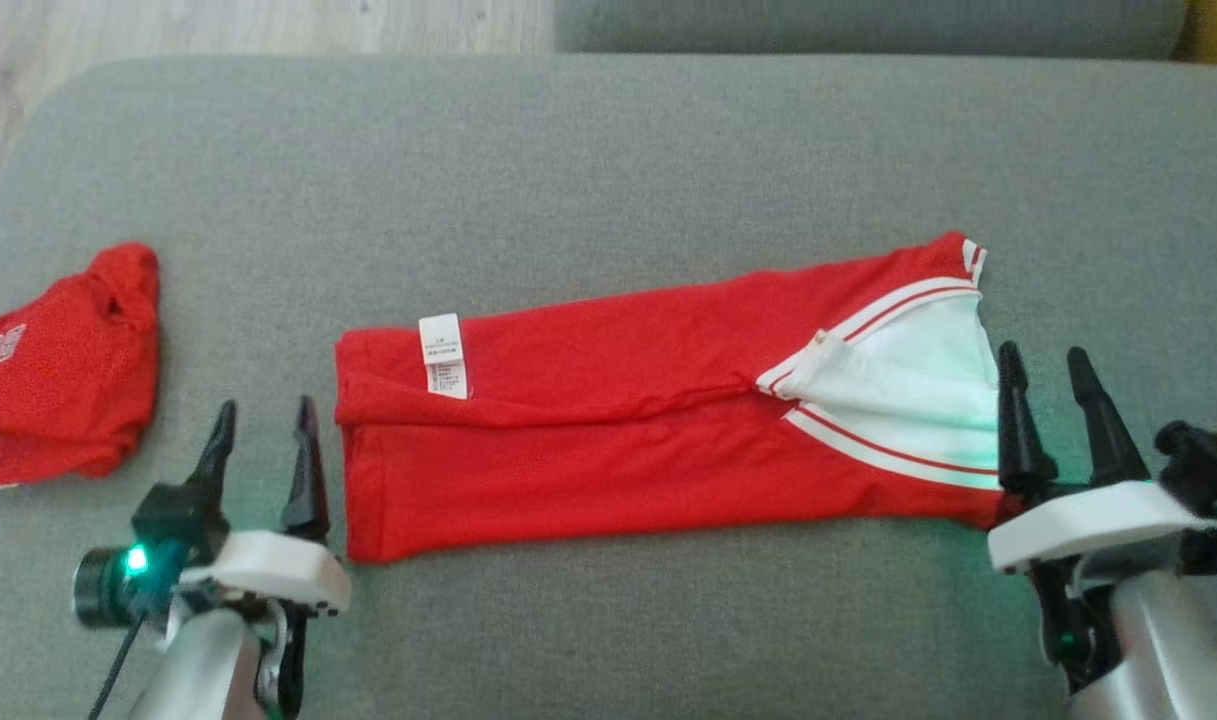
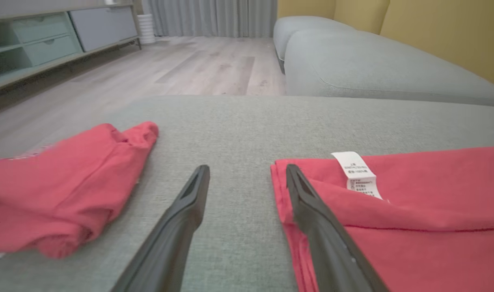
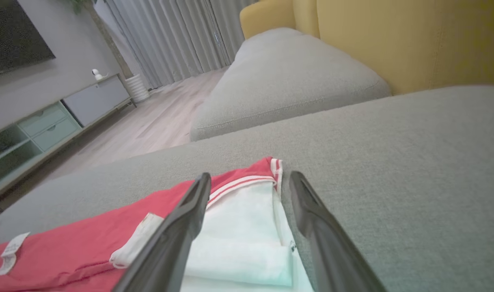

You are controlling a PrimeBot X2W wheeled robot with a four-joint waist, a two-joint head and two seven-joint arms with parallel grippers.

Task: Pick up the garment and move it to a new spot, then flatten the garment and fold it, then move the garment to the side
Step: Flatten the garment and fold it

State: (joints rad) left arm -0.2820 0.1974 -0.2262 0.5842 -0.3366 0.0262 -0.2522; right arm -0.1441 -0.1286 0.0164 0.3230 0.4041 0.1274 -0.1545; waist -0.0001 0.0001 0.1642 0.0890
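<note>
A red garment [image 1: 608, 420] with white, red-striped trim and a white care label lies folded into a long strip across the grey cushion [image 1: 608, 160]. My left gripper [image 1: 265, 435] stands open just off its left end, nothing between the fingers; in the left wrist view the garment [image 2: 413, 219] lies under the right finger, with my left gripper [image 2: 247, 172] over bare cushion. My right gripper [image 1: 1046, 370] is open at the garment's right end, over the white part. In the right wrist view the white panel [image 3: 247, 227] lies between the fingers of my right gripper [image 3: 250, 178].
A second red garment [image 1: 58, 370] lies crumpled at the cushion's left edge, also in the left wrist view [image 2: 64, 186]. Beyond are another grey cushion [image 3: 287, 77], a yellow sofa back [image 3: 393, 36], wooden floor [image 2: 177, 69] and a low cabinet [image 2: 48, 40].
</note>
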